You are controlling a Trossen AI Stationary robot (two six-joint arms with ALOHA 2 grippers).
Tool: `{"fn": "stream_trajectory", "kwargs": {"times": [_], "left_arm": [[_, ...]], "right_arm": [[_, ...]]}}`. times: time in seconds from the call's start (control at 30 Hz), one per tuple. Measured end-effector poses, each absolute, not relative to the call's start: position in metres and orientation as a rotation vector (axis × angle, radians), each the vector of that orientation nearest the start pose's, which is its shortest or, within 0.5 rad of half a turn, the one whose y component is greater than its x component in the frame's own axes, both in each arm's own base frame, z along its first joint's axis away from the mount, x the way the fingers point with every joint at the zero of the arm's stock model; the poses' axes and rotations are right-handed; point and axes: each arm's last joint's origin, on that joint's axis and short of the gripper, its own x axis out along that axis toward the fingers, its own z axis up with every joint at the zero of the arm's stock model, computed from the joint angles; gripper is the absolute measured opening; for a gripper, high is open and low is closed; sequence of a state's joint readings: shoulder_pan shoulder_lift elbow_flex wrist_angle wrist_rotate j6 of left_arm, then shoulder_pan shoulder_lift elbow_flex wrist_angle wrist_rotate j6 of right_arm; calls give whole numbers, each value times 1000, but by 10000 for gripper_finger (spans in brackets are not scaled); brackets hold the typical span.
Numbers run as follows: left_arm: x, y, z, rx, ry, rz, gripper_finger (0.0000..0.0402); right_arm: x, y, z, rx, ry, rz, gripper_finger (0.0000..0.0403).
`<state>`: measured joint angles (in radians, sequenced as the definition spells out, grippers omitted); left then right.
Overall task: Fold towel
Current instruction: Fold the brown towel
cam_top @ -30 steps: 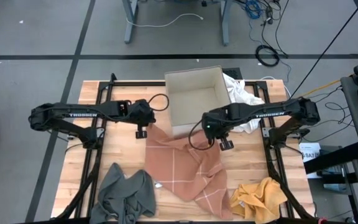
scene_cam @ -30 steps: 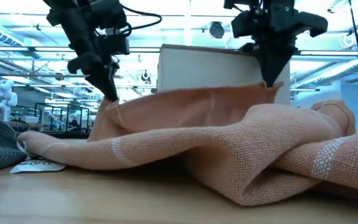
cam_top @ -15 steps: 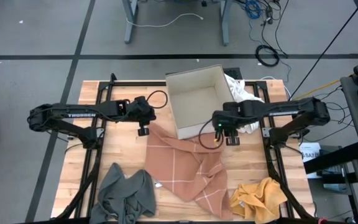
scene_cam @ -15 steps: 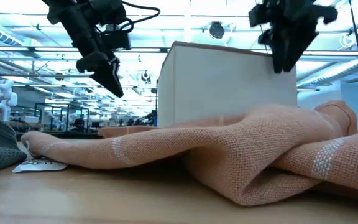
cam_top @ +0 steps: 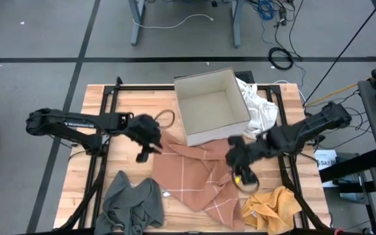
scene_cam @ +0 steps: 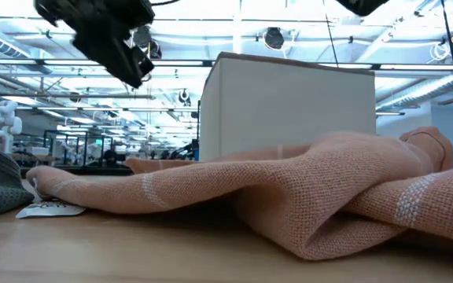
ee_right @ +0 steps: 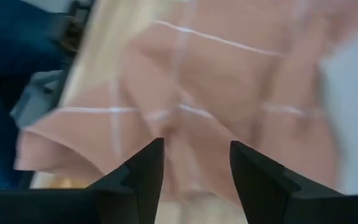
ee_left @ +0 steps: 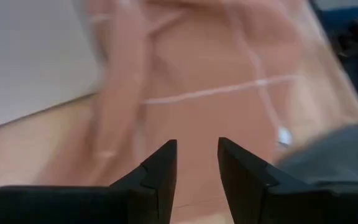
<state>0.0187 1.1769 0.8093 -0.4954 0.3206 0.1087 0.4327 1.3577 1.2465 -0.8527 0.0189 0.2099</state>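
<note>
Wooden bench (cam_top: 133, 99) carries a crumpled pink towel (cam_top: 194, 171); left hand (cam_top: 142, 155) and right hand (cam_top: 239, 175) hover released above it.

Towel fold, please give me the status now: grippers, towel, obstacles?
Left gripper open, empty, above towel's left edge. Right gripper open, empty, over its right side. Pink towel crumpled, unfolded, on table. Cardboard box touches its far edge.

Grey tiled floor (cam_top: 38, 39) around the table, cables (cam_top: 276, 39) strewn behind, bright ceiling lights (scene_cam: 274, 38) overhead
</note>
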Motion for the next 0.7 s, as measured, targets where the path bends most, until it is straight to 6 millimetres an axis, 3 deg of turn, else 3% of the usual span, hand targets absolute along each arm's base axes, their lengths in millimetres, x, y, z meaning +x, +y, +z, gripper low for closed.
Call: {"fn": "stream_trajectory", "kwargs": {"times": [0.27, 0.37, 0.7], "left_arm": [[253, -72, 222, -18, 821, -522, 122], [263, -95, 211, 2, 792, -568, 122], [275, -144, 163, 146, 813, -485, 122]], "right_arm": [[270, 196, 269, -80, 913, 464, 167], [278, 218, 248, -95, 905, 504, 167], [287, 245, 182, -109, 1080, 443, 167]]}}
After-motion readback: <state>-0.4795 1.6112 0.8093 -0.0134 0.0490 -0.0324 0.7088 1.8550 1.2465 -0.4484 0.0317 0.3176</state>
